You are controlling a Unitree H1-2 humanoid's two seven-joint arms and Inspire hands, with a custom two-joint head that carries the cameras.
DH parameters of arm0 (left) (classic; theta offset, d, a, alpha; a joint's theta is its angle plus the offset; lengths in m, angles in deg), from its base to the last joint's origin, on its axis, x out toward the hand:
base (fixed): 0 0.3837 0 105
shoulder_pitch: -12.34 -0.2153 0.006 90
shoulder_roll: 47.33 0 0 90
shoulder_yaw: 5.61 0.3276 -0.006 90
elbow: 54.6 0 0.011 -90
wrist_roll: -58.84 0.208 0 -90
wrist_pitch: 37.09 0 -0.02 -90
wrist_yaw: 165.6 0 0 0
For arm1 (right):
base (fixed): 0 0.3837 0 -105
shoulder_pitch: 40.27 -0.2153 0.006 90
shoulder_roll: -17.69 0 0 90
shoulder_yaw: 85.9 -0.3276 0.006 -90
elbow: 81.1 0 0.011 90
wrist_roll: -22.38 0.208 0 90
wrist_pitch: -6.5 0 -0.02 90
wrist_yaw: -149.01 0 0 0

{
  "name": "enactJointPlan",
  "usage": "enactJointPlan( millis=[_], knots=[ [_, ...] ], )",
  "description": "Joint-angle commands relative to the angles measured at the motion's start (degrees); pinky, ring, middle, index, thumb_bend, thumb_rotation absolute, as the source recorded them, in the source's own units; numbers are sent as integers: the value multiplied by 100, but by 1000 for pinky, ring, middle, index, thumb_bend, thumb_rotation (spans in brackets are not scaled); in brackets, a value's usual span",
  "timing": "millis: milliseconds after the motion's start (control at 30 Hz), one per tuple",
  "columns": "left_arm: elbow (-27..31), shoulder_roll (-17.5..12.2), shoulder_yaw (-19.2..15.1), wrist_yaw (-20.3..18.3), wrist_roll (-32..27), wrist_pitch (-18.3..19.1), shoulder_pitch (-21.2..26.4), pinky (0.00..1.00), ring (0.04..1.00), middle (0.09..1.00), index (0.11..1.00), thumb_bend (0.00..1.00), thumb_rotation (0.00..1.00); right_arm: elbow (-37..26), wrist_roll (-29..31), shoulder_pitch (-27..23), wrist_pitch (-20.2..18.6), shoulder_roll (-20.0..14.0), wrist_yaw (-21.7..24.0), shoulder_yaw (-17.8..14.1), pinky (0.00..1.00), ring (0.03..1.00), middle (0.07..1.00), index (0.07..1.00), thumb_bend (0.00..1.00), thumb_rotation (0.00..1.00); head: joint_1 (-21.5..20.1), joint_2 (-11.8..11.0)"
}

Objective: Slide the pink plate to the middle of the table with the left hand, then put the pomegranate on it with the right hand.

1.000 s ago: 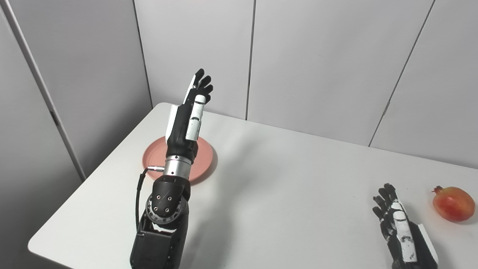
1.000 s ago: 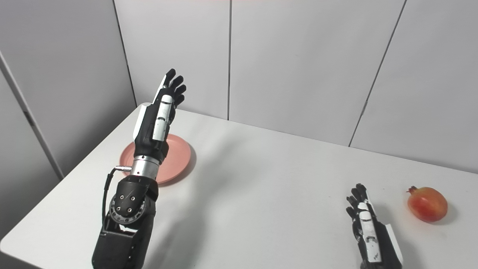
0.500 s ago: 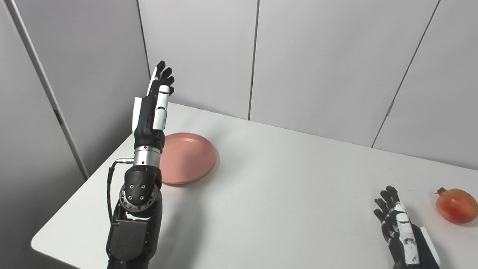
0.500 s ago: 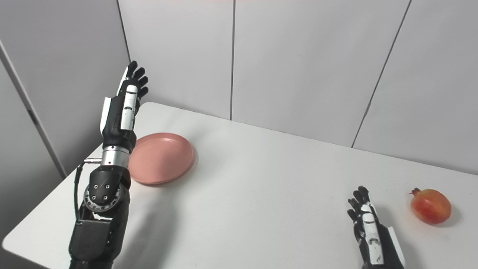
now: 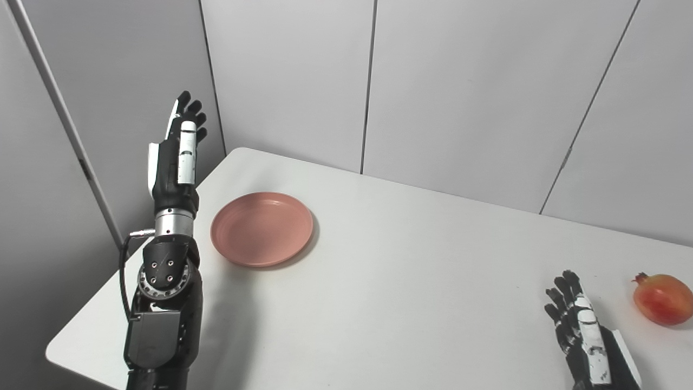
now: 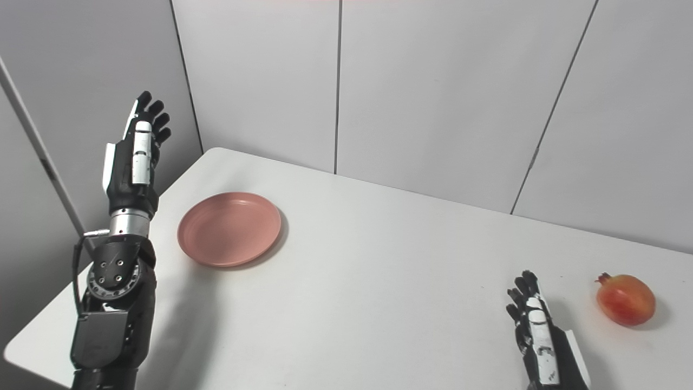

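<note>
a: left eye view first. what's on the table (image 5: pixel 411 303)?

b: white table, grey panel walls (image 5: pixel 465 92) behind. pink plate (image 5: pixel 262 228) sits toward the far left part of the top, flat, nothing on it. not in the middle of the table.

a: left hand?

b: left hand (image 5: pixel 174 157) raised upright over the table's left edge, just left of the plate, not touching it. fingers (image 5: pixel 190 108) straight and pointing up, a little apart, holding nothing. forearm rises from the bottom edge, black cable (image 5: pixel 125 281) looping off the wrist.

a: and the right side?

b: right hand (image 5: pixel 582 325) low at the bottom right, fingers stretched out and spread, empty, close to the table top; cannot tell if it touches. pomegranate (image 5: pixel 662 298) lies on the table near the right edge, just right of that hand, apart from it, crown pointing left.

a: right eye view, same?

b: same layout, shifted. plate (image 6: pixel 229 228) at far left, bare. left hand (image 6: pixel 132 162) upright beside it, clear gap between wrist and plate rim, fingers extended and slightly parted. right hand (image 6: pixel 538 336) at the bottom, flat and open-fingered. pomegranate (image 6: pixel 625 299) to its right with a visible strip of table between them, small shadow under it. plate and fruit well apart, at opposite sides of the table.
</note>
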Motion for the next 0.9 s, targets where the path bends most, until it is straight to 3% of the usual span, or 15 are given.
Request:
enactJointPlan(
  millis=[0,567,867],
  knots=[
    [71,-168,-41,88,-31,-44,153,908,917,928,919,411,1000,-123,-4,-203,218,-68,58,-34,1000,1000,1000,1000,104,1000,3,5],
    [-97,-243,-344,77,-735,433,48,938,940,947,937,343,1000,-172,44,-195,173,-84,80,-50,1000,1000,1000,1000,109,1000,57,29],
    [-347,-262,-478,101,-957,453,45,944,937,946,932,304,1000,-224,-6,-190,72,-101,31,-52,1000,1000,1000,1000,114,1000,90,29]
  ],
)
